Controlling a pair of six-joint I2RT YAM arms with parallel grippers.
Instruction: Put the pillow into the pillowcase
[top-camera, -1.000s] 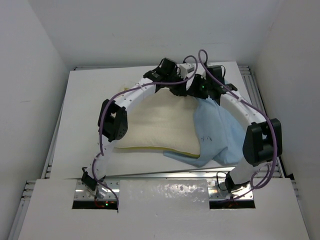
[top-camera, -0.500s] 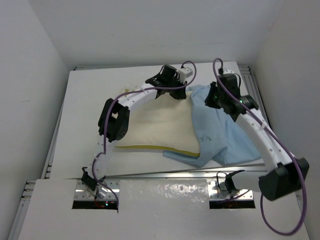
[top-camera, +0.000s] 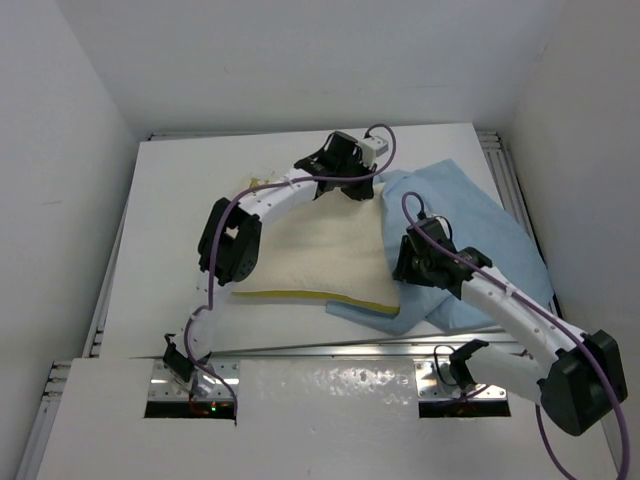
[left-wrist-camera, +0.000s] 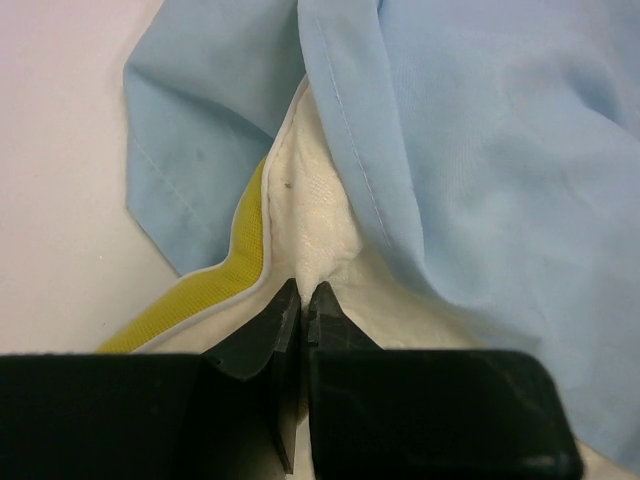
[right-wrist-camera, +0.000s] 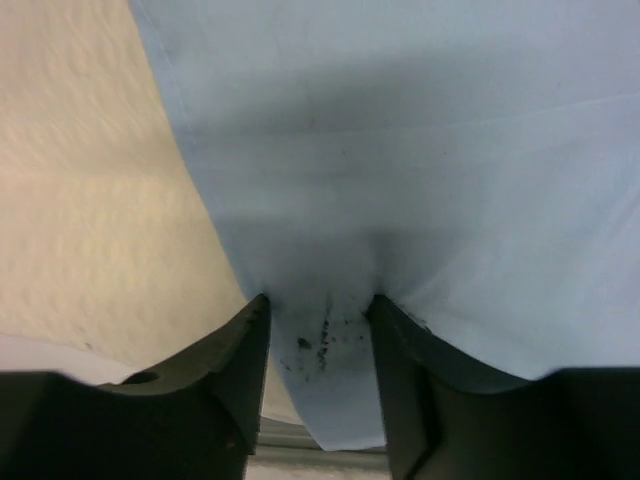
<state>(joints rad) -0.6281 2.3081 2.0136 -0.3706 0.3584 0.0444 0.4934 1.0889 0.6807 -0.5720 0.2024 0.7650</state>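
Note:
The cream pillow (top-camera: 320, 245) lies mid-table, its yellow edge band (top-camera: 300, 295) toward the near side. The light blue pillowcase (top-camera: 480, 225) is spread to its right and overlaps the pillow's right edge. My left gripper (top-camera: 352, 188) is at the pillow's far right corner. In the left wrist view it (left-wrist-camera: 302, 292) is shut on a pinch of the cream pillow cover (left-wrist-camera: 320, 215), next to the yellow band (left-wrist-camera: 245, 250) and under the pillowcase (left-wrist-camera: 480, 150). My right gripper (top-camera: 402, 268) is open and pressed down on the pillowcase's left edge (right-wrist-camera: 400, 150), with marked blue fabric between its fingers (right-wrist-camera: 318, 315).
The white table (top-camera: 170, 220) has walls on three sides. A metal rail (top-camera: 330, 345) runs along the near edge in front of the arm bases. The pillowcase's near corner (top-camera: 395, 320) lies close to that rail.
My right arm has swung from the pillow's far edge back toward the near side and come down on the pillowcase beside the pillow. The pillowcase has spread out to the right. My left gripper has stayed put.

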